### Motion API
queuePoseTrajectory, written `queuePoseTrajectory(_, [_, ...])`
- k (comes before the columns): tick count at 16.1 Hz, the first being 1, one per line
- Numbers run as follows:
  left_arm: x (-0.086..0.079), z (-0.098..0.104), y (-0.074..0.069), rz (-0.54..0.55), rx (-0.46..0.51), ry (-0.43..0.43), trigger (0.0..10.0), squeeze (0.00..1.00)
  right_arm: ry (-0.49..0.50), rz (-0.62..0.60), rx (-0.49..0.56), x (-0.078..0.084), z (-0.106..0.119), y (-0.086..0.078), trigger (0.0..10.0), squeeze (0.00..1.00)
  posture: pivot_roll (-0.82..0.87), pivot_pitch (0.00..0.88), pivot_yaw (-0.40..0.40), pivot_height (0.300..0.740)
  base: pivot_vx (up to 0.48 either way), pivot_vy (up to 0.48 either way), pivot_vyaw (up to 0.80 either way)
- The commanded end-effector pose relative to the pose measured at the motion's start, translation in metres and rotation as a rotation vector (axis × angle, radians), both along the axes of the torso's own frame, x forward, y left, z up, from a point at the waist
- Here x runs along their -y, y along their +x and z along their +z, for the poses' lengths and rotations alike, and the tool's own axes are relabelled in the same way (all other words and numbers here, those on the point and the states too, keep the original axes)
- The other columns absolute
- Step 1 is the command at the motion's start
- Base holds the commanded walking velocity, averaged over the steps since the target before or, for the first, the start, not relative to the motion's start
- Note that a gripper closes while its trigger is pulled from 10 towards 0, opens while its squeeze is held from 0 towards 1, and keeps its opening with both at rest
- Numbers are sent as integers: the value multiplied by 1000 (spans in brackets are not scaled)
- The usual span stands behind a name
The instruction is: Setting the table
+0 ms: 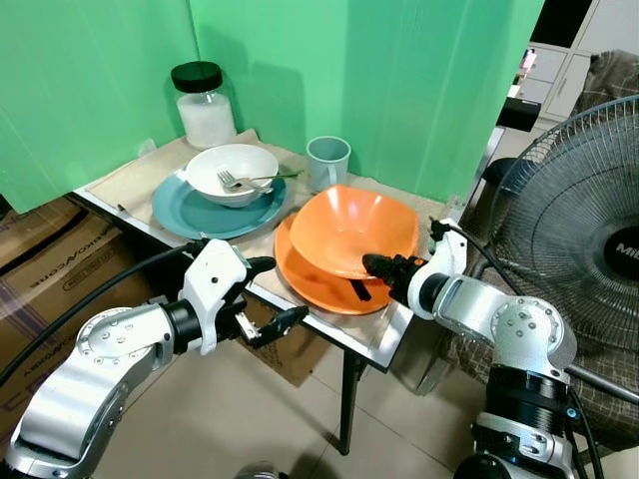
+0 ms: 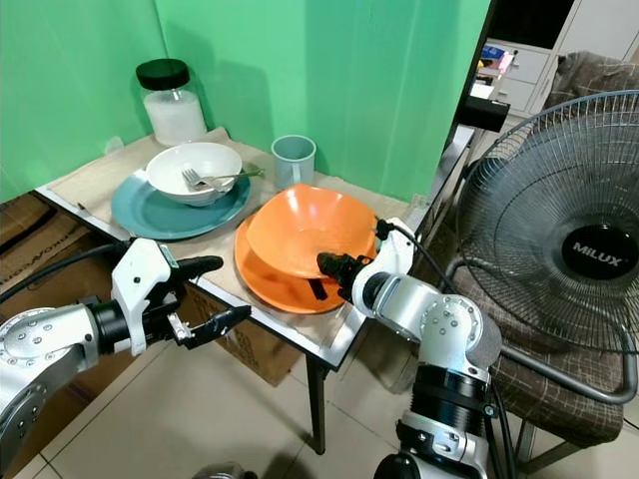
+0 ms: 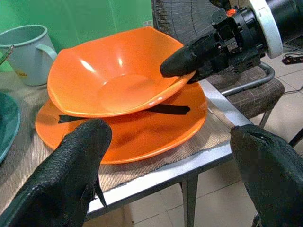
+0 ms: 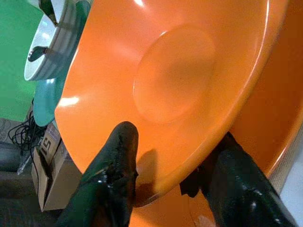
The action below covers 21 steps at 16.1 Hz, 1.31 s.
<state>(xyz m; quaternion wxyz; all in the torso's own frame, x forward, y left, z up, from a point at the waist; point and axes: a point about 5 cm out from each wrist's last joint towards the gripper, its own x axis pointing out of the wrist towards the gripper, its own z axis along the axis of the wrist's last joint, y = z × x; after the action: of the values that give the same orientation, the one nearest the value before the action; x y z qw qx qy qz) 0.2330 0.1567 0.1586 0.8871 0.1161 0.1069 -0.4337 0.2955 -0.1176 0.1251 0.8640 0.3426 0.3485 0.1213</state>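
the left gripper point(image 1: 268, 295) hangs open before the table point(image 1: 374, 344) edge. the right gripper point(image 1: 377, 269) pinches the orange bowl point(image 1: 354, 228) rim above the orange plate point(image 1: 319, 284). the fan point(image 2: 589, 249) beyond reads "milux".

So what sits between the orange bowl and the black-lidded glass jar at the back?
The pale blue-grey mug stands nearest the orange bowl; the white bowl holding a fork, on the teal plate, sits toward the glass jar. The left eye view shows it.
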Motion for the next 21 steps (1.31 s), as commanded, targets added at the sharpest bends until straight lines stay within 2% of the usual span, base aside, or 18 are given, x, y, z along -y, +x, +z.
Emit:
queuePoseTrajectory(1, [1, 0, 0, -7, 5, 14, 10000, 475, 0, -6, -2, 0, 3, 3, 0, 0, 174, 0, 11, 740, 0, 0, 0])
queuePoseTrajectory(7, [2, -1, 1, -8, 12, 19, 10000, 478, -9, -30, -20, 3, -1, 3, 0, 0, 164, 0, 14, 740, 0, 0, 0])
queuePoseTrajectory(12, [4, -1, 4, -11, 22, 21, 10000, 478, 13, -84, 12, 11, 4, 3, 0, 0, 157, 0, 11, 740, 0, 0, 0])
queuePoseTrajectory(13, [4, -1, 4, -1, 32, 19, 10000, 478, 19, -107, 107, 17, 14, 4, 0, 0, 161, 0, 2, 740, 0, 0, 0])
queuePoseTrajectory(16, [2, -1, 3, 26, 45, 24, 10000, 482, -40, -78, 228, 21, 27, -1, 0, 0, 171, 0, -8, 740, 0, 0, 0])
queuePoseTrajectory(20, [2, -4, 0, 48, 52, 23, 10000, 482, -8, -134, 300, 28, 34, -10, 0, 0, 166, 0, -16, 740, 0, 0, 0])
queuePoseTrajectory(21, [5, -2, 1, 61, 65, 8, 10000, 478, -36, -161, 383, 32, 41, -13, 0, 0, 161, 0, -5, 740, 0, 0, 0])
